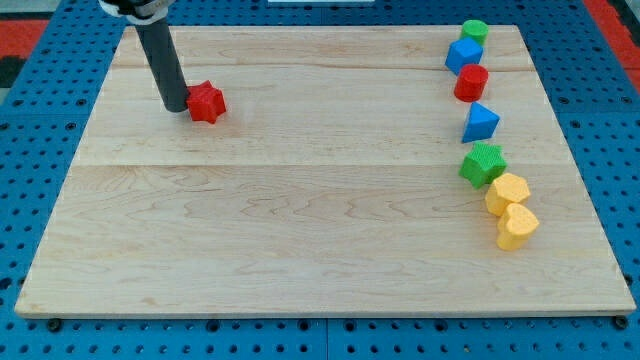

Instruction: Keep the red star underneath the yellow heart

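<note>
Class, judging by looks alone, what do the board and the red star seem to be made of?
Board: apparently pale wood with a matt finish; lengthwise grain and plank seams show.
Red star: probably plastic; uniform saturated colour, no grain. Finish unclear at this size.
My tip stands at the star's left.

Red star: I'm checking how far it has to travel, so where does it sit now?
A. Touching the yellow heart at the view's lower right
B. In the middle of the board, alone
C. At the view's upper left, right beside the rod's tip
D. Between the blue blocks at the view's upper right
C: the red star lies at the view's upper left with my tip against its left side, far from the yellow heart at the lower right.
</note>
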Tool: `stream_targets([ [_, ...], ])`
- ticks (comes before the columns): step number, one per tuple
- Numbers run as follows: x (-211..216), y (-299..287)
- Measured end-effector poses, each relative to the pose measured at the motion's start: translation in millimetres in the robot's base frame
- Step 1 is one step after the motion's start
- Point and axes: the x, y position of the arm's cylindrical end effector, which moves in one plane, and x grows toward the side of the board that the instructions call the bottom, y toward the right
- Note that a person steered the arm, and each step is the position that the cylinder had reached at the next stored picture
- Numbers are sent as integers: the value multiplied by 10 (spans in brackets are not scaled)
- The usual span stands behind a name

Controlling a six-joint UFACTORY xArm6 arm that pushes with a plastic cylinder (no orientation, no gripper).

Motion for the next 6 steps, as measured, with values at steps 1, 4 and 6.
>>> stream_targets([
  [1, -163, 9],
  [4, 248, 1203],
  [6, 370, 1905],
])
